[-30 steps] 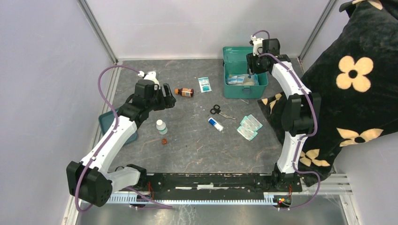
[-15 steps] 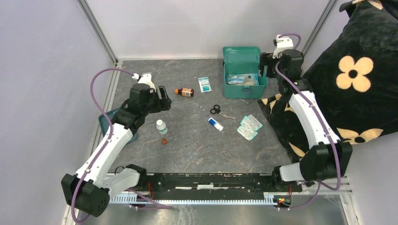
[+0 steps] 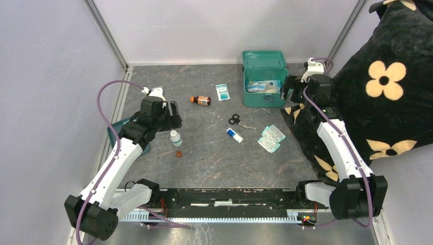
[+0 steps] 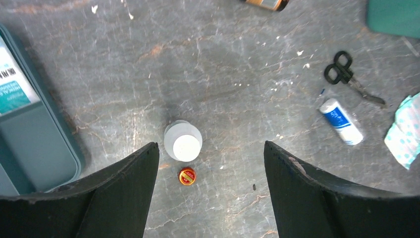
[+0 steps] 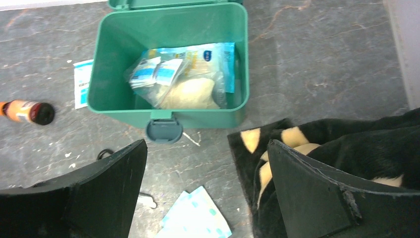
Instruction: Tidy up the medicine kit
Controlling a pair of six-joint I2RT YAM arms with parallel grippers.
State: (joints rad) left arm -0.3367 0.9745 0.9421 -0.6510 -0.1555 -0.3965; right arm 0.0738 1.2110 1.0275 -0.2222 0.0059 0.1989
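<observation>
The medicine kit (image 3: 264, 94) is a teal box standing open at the back, its lid up; in the right wrist view the medicine kit (image 5: 124, 115) holds several plastic-wrapped packets (image 5: 183, 74). My right gripper (image 3: 288, 94) hangs open and empty just right of the box's front; in its own view the right gripper (image 5: 207, 144) is over the floor and the edge of the black blanket. My left gripper (image 3: 173, 115) is open and empty above a white bottle (image 3: 175, 137). From the wrist, the left gripper (image 4: 211, 145) has the white bottle (image 4: 183, 141) and a red cap (image 4: 187, 175) near its left finger.
A brown bottle (image 3: 201, 100), a sachet (image 3: 222, 92), scissors (image 3: 236, 120), a blue-white tube (image 3: 234, 135) and teal-dotted packets (image 3: 271, 138) lie on the floor. A shallow teal tray (image 3: 115, 133) sits at the left edge. A black floral blanket (image 3: 388, 87) fills the right side.
The right arm has drawn back from over the kit to its right front, and its jaws have spread wide. The left gripper has slid nearer, toward the white bottle.
</observation>
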